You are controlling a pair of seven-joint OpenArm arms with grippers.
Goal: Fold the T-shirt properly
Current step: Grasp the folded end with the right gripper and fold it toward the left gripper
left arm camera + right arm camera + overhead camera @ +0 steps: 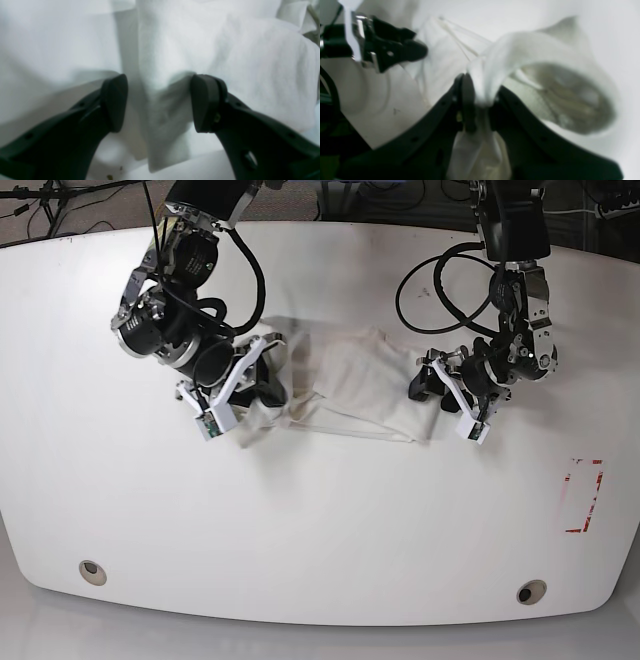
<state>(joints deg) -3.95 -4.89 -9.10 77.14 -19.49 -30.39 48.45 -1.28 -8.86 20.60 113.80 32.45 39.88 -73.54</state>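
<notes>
White bench [320,520], rounded front edge, two small round fittings near the front corners; red-outlined marking [583,496] at one side. Dark floor and cables beyond the far edge. T-shirt [345,385] bunched mid-bench, stretched between both arms. Right claw [480,100] angled down at one end, pressed together, pinching a fold of cloth. Left claw [160,102] low at the opposite end, spread, fingers straddling a hanging fold without gripping.
</notes>
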